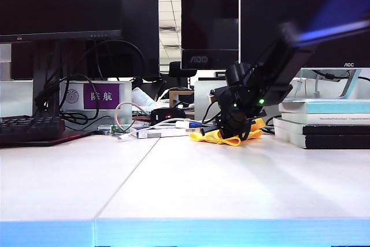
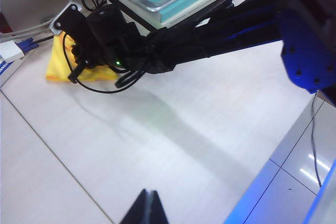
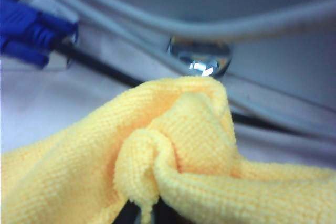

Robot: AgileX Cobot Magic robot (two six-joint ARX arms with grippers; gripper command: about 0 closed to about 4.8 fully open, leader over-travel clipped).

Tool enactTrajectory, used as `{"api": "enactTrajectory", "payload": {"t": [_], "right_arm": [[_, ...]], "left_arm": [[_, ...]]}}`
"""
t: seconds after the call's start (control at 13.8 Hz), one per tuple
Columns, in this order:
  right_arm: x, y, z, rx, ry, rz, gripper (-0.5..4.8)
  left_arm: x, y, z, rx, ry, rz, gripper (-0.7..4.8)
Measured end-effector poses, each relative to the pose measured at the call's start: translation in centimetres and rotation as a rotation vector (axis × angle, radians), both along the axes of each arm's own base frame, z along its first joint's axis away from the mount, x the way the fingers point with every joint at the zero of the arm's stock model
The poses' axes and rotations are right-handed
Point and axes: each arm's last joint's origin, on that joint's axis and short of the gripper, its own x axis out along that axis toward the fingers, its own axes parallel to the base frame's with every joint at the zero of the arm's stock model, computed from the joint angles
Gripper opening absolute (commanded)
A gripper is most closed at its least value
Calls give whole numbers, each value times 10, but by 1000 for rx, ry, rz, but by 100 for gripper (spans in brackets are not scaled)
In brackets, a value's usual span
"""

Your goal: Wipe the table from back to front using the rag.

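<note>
A: What does the right gripper (image 1: 236,133) have at the far end of the table (image 1: 191,183)?

B: Its jaws are pinched nearly shut on a bunched fold of the yellow rag (image 3: 173,145), right of centre, just in front of the cables (image 3: 157,22) and beside the stack of books (image 1: 324,122).

A: And the left gripper (image 2: 147,208)?

B: It hangs above the near part of the table with its fingertips together, holding nothing.

A: How should the rag handle?

B: It looks soft, light and floppy, likely to crumple rather than slide flat. A pinch on a raised fold suits it, though pressing it down should spread it better for wiping.

A: Which way does it lie?

B: The rumpled heap runs left to right across the table, its loose end trailing left of the gripper toward a blue plug (image 3: 31,35).
</note>
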Motion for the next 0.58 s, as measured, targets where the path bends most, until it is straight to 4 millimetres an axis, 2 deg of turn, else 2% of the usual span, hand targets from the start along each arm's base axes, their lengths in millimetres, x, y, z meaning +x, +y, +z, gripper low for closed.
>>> {"api": "enactTrajectory", "payload": {"t": [0.58], "right_arm": [[25, 8, -6, 5, -67, 18, -2]], "left_arm": [[0, 0, 0, -8, 11, 7, -5]]}}
